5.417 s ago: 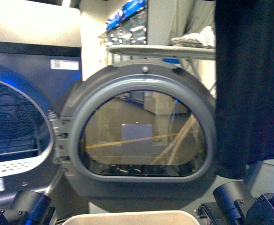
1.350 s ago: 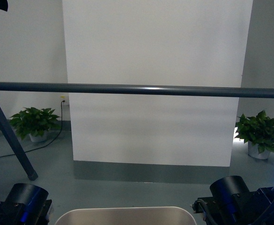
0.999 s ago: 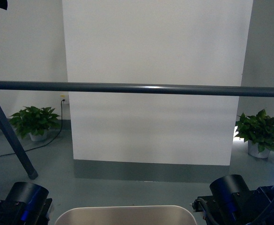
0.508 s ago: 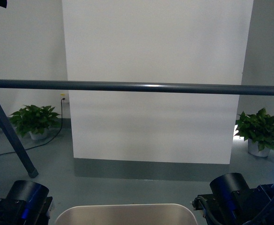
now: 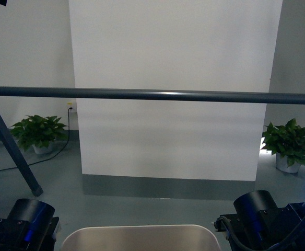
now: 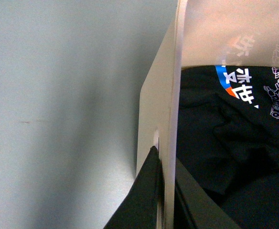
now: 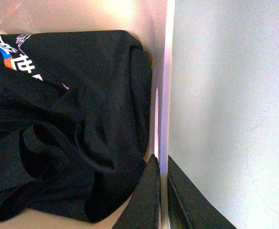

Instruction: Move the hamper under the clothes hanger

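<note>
Front view: we held the beige rectangular plastic hamper [image 5: 139,229] low, nearside of the dark grey metal garment rack [image 5: 152,95]; left gripper [image 6: 166,183] and right gripper [image 7: 162,187] clamped opposite walls for balance.

Front view: low on the robot's body, facing the wall [image 5: 173,47] beyond the rack [image 5: 157,95]; only the hamper [image 5: 139,234] rim shows, close below. Wrist views: each close over one hamper side, looking steeply down; both share the garment [image 7: 72,105] inside.
</note>
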Action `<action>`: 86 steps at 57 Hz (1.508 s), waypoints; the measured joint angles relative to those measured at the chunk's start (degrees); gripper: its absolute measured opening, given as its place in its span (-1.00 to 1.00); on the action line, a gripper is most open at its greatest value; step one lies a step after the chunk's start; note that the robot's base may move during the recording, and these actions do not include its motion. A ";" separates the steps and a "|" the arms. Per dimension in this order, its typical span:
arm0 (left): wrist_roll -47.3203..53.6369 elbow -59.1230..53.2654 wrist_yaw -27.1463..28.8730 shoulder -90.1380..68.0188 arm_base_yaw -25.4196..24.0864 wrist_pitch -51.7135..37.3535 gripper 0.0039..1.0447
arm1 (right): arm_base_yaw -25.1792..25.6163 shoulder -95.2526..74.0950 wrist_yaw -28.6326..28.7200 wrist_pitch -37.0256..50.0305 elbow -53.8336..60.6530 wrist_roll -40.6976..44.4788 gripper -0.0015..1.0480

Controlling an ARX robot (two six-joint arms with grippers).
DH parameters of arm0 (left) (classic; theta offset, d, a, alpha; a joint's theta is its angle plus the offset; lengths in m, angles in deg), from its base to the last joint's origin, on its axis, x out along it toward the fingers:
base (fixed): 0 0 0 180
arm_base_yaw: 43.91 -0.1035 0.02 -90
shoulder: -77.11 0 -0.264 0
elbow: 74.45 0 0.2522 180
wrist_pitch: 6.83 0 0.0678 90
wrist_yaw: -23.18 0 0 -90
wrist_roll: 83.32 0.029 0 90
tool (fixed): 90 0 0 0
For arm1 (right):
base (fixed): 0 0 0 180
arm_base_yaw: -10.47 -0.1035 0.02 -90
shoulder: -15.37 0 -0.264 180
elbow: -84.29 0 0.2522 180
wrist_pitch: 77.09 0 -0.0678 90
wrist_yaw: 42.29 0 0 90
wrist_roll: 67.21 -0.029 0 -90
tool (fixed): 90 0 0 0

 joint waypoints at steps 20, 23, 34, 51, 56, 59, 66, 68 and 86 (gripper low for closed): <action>-0.17 -1.01 7.02 -0.04 0.92 -5.42 -0.92 | -1.64 -0.35 -9.90 13.84 4.00 -11.47 -0.94; 0.07 -1.01 7.06 -0.07 1.11 -5.49 -0.92 | -2.19 -0.46 -11.39 16.70 4.37 -16.26 -0.94; 0.70 -0.87 7.13 -0.20 1.11 -5.49 -0.92 | -2.34 -0.63 -11.13 17.18 4.37 -21.29 -0.94; 1.88 -0.85 7.10 -1.36 1.07 -5.16 -0.92 | -2.58 -2.14 -9.55 16.61 4.63 -23.52 -0.94; 2.08 -0.74 7.08 -1.95 1.07 -4.87 -0.92 | -2.60 -2.54 -8.76 16.52 4.85 -24.04 -0.94; 2.25 -0.57 7.04 -2.62 0.98 -4.70 -0.92 | -2.58 -2.86 -8.09 16.35 4.90 -24.44 -0.94; 2.43 0.31 6.95 -4.26 0.79 -3.89 -0.92 | -2.58 -3.80 -6.75 15.67 4.90 -24.94 -0.94; 2.58 0.68 6.88 -4.83 0.72 -3.58 -0.92 | -2.56 -4.13 -6.38 15.32 4.90 -24.98 -0.94; 3.02 2.60 6.71 -6.60 0.52 -2.91 -0.92 | -2.54 -4.87 -5.95 14.64 4.90 -25.22 -0.94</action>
